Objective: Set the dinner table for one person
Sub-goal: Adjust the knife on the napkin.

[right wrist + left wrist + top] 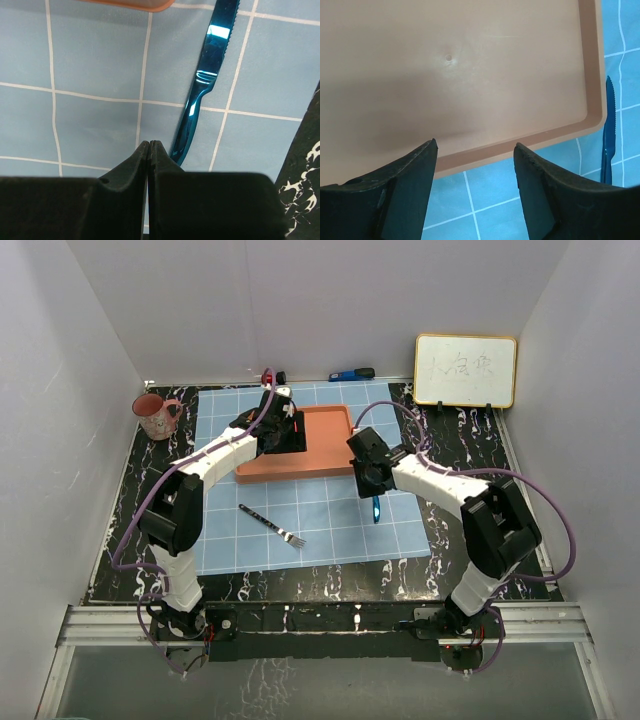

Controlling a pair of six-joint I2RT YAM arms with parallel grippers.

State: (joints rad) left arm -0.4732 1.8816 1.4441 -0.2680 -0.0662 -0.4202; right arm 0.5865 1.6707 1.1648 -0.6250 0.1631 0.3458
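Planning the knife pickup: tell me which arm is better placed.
Likely right: the right fingers, shut, hover beside the blue knife; the left fingers, open, sit over the orange tray.

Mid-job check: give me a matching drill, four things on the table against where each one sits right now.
Things:
1. fork
2. blue knife
3. pink mug
4. orange tray

Places:
A. on the bare marble tabletop, far left
B. on the far half of the blue cloth
C. on the cloth, right of the tray
D. on the cloth, nearer than the tray, toward the left

Pairs: 1-D, 2-C, 3-A, 4-B
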